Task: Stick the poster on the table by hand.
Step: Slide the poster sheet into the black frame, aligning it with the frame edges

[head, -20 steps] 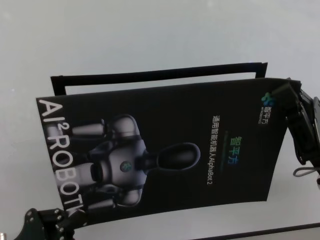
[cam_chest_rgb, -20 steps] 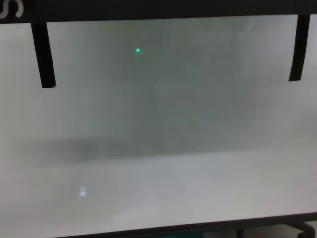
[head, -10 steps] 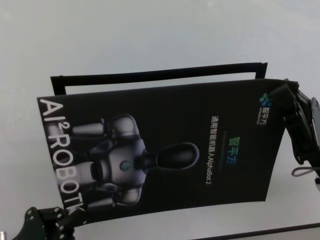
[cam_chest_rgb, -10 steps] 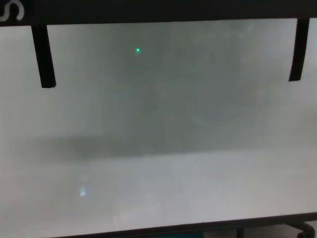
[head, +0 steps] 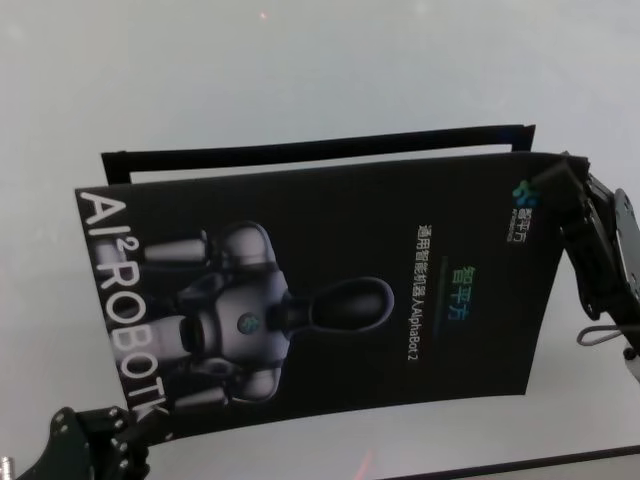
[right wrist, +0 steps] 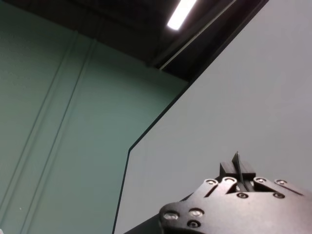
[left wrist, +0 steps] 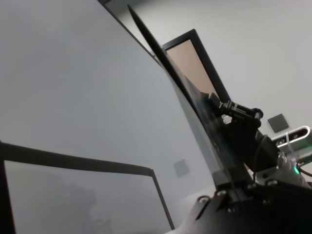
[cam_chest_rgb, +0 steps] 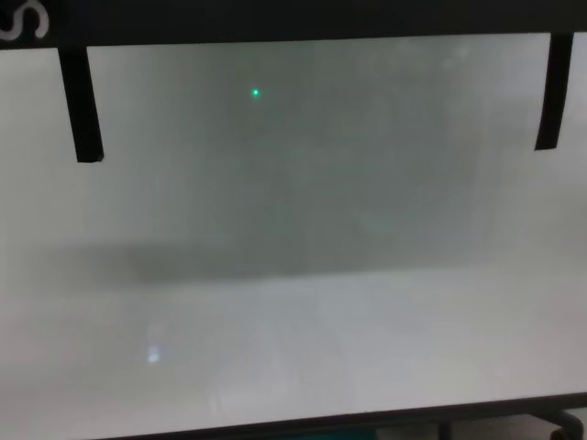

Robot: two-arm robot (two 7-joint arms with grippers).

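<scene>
The poster (head: 320,290), black and glossy with a grey-white robot and "AlphaBot 2" lettering, is held tilted above the table (head: 300,70). My right gripper (head: 562,185) is shut on its far right corner. The right wrist view shows those fingers (right wrist: 229,181) pinching the thin poster edge (right wrist: 238,161). My left gripper (head: 125,440) is shut on the near left corner. In the left wrist view the poster (left wrist: 190,100) shows edge-on, running into that gripper (left wrist: 229,187). In the chest view the poster (cam_chest_rgb: 275,18) fills only the top edge.
A frame of narrow black tape strips (head: 320,148) lies on the table behind and under the poster. Two of its strips show in the chest view, one on the left (cam_chest_rgb: 81,101) and one on the right (cam_chest_rgb: 548,92), over the pale tabletop (cam_chest_rgb: 293,275). The table's near dark edge (cam_chest_rgb: 275,426) shows low down.
The poster has shifted slightly to the left with both grippers still holding it; its right corner and near right edge have drawn in a little.
</scene>
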